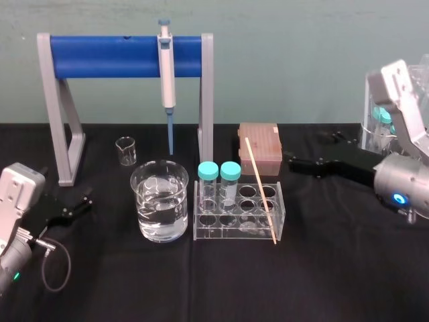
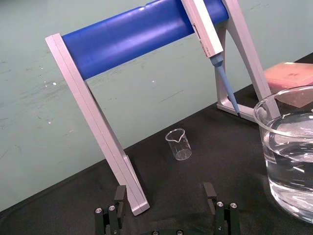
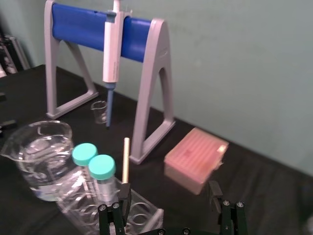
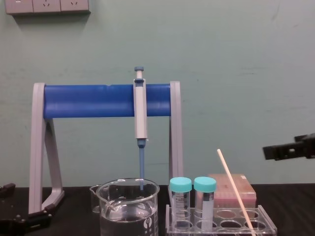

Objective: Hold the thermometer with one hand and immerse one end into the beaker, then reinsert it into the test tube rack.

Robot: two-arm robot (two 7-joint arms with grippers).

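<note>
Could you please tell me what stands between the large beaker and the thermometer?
Two teal-capped tubes stand in the test tube rack, between the beaker and the thermometer; the head view shows this, the chest view too.

Shows clear, glossy glass at the beaker (image 1: 161, 201) and clear, glossy plastic at the test tube rack (image 1: 228, 232). Reads as matt and wood-like at the thermometer (image 1: 261, 191). Presents matt black cloth over the table (image 1: 214, 288), smooth plastic on the stand (image 1: 107, 57).
</note>
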